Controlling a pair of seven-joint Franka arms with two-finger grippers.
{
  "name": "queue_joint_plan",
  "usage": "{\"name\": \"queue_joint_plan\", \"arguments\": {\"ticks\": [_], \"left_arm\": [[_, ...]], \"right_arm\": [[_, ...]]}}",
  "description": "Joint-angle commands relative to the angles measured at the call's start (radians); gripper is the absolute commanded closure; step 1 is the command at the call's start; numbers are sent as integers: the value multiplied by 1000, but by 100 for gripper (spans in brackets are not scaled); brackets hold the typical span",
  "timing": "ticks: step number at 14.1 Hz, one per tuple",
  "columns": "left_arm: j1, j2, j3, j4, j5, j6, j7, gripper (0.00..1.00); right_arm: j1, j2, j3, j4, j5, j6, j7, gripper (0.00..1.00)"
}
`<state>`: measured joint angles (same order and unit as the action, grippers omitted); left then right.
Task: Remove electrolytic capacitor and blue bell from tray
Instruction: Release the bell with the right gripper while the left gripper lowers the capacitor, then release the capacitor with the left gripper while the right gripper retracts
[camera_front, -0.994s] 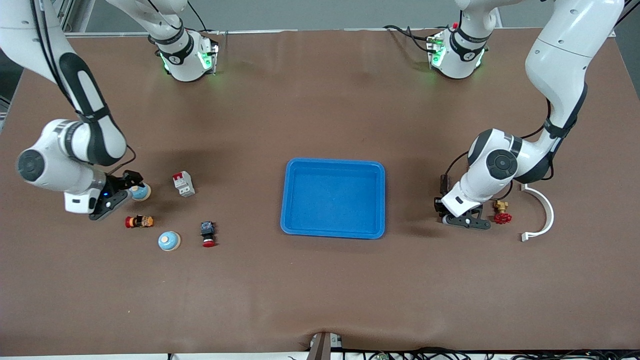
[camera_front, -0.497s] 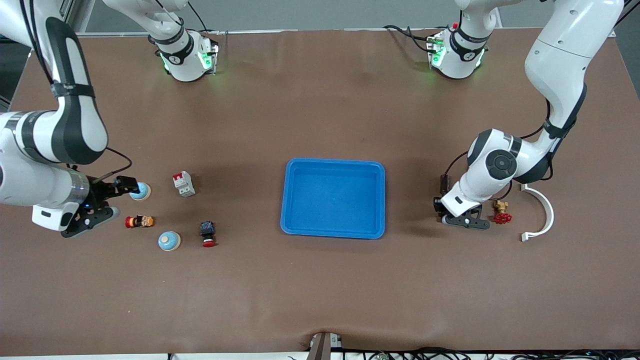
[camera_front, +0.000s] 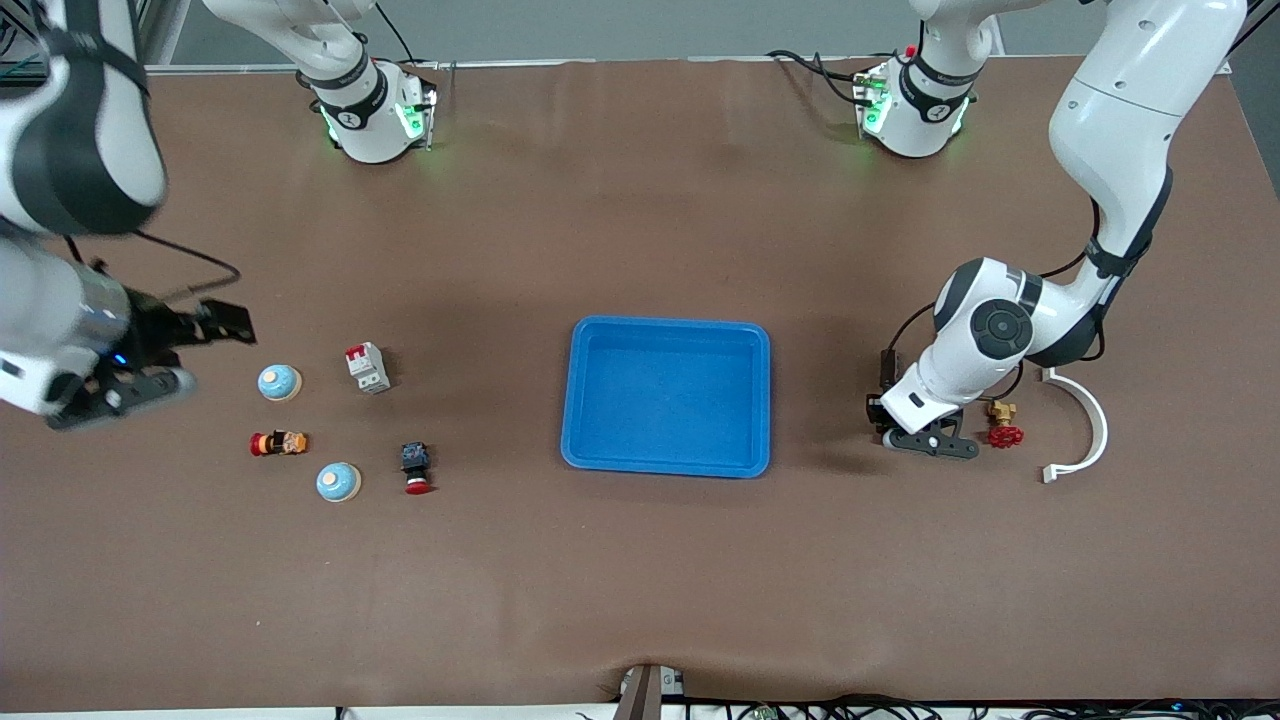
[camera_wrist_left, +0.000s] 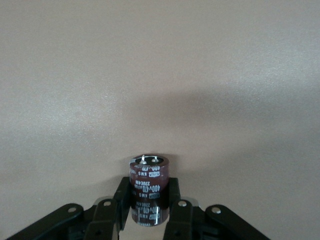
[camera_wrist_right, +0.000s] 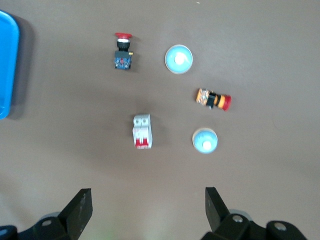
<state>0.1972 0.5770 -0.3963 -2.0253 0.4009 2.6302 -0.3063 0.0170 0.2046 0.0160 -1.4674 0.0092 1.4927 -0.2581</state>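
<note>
Tray (camera_front: 668, 331): blue, shallow, mid-table, nothing in it. Both task items already out.

Capacitor (camera_wrist_left: 149, 187): brown can w/ printed sleeve, two terminals on one end. On its side betw. left gripper (camera_wrist_left: 148, 206) fingers, which are clamped on its body; appears set down on table, toward left arm's end, near red valve (camera_front: 1005, 435) and white clip (camera_front: 1085, 425). In front view hidden under gripper (camera_front: 925, 440). Handling (est.): light, rigid, smooth sleeve = some slip risk; round body can roll. Best hold: across the cylinder wall, mid-height, clear of terminals. Release only once can sits flat.

Bells: two blue domes on tan bases, right arm's end. One (camera_front: 279, 382) beside breaker (camera_front: 367, 367); other (camera_front: 338, 481) nearer front cam. Can't tell which is the task's. Handling (est.): hard, light, curved top slippery; pinch low at base rim.

Right gripper (camera_front: 150, 350): jaws wide apart, holding nothing, up in air over table edge area by the first bell. Wrist view (camera_wrist_right: 148, 210) looks down on whole cluster.

Misc., same cluster: breaker (white/red), red-cap button (camera_front: 415, 468), small orange/red part (camera_front: 278, 443).

Status (est.): removal done bar left arm letting go.
</note>
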Motion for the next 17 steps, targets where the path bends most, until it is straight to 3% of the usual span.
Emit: {"name": "queue_joint_plan", "arguments": {"ticks": [1, 4, 8, 12, 17], "left_arm": [[1, 7, -7, -6, 22, 13, -13, 98], [2, 7, -6, -7, 22, 11, -13, 58], [5, 18, -7, -4, 21, 11, -19, 16], [5, 18, -6, -4, 21, 13, -22, 1], [7, 18, -6, -4, 21, 13, -23, 0]], "right_arm": [[-12, -144, 2, -78, -15, -38, 94, 0], [-37, -305, 2, -235, -15, 16, 138, 0], [-55, -451, 1, -378, -11, 83, 142, 0], [-80, -464, 1, -386, -14, 92, 203, 0], [-86, -458, 2, -369, -18, 93, 203, 0]]}}
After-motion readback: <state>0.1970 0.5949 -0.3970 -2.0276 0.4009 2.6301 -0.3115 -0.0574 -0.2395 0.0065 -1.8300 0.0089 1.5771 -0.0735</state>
